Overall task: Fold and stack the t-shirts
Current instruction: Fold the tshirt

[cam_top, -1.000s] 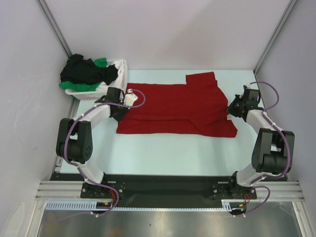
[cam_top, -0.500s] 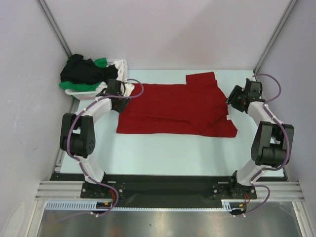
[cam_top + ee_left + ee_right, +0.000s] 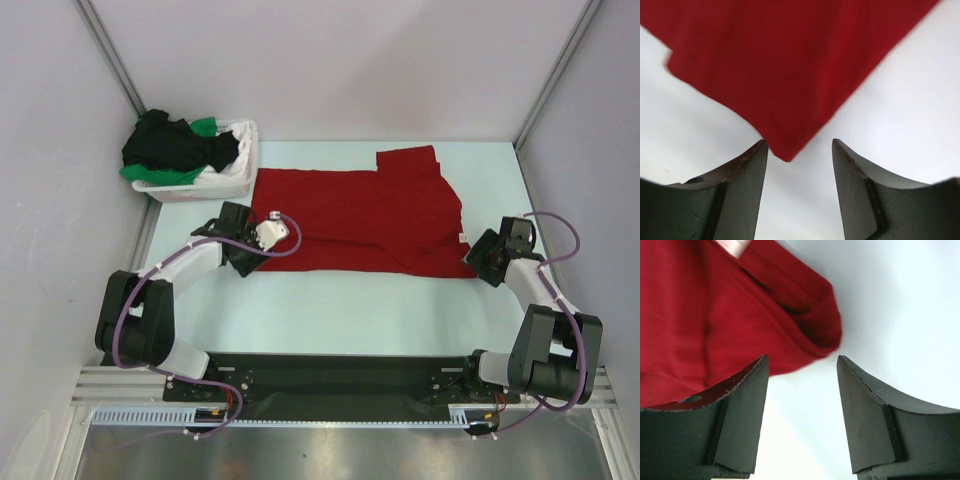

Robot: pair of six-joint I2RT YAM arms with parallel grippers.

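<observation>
A bright red t-shirt [image 3: 360, 212] lies spread flat across the table, its pale label [image 3: 463, 237] near the right edge. My left gripper [image 3: 246, 260] is open at the shirt's near-left corner. In the left wrist view that corner [image 3: 785, 150] points into the gap of the open gripper [image 3: 800, 145], which holds nothing. My right gripper [image 3: 476, 262] is open at the near-right corner. There the folded red hem [image 3: 820, 337] lies just ahead of the open gripper [image 3: 802, 361]. More t-shirts, black [image 3: 165, 145] and green [image 3: 205, 127], are heaped in the basket.
The white laundry basket [image 3: 228, 180] stands at the far left, close behind the left arm. Grey walls and metal frame posts enclose the table on three sides. Bare pale tabletop [image 3: 350, 305] runs between the shirt and the arm bases.
Both grippers have opened. Both first reached farther back along the shirt's sides, then swung toward me to its near corners. The red shirt lies as before.
</observation>
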